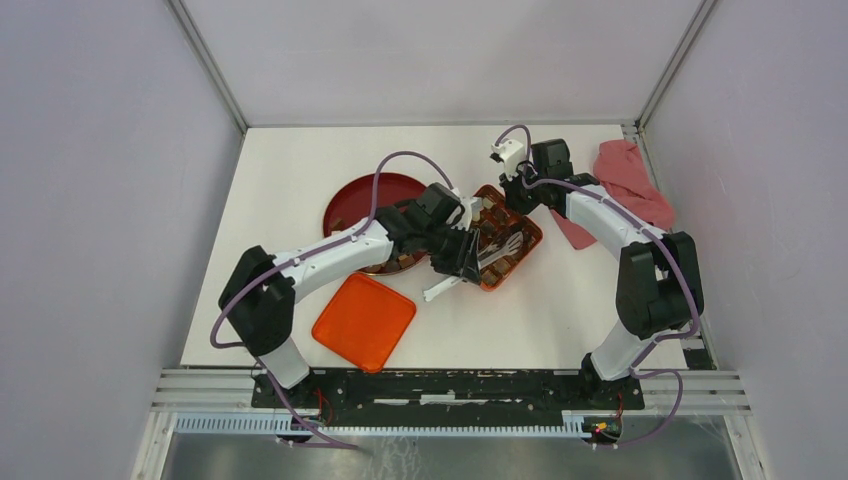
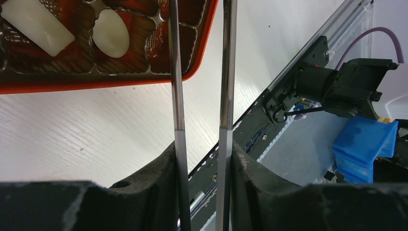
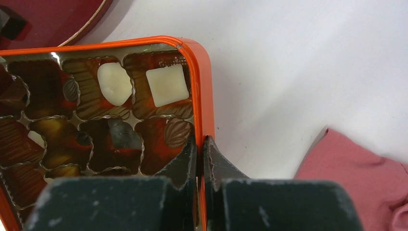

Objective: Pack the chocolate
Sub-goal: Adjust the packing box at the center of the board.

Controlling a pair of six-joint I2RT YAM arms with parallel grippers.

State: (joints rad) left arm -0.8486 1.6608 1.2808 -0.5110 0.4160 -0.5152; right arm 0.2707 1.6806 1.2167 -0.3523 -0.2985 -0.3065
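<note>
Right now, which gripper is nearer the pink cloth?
Right. The right gripper pinches the box rim near the pink cloth; the left gripper, holding tongs, is across the box.

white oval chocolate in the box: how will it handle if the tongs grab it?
The white oval chocolate looks smooth and rounded, so it may slip between the thin metal tongs. It is small, so probably light. Its moulded compartment in the orange box should keep it from rolling away.
</note>
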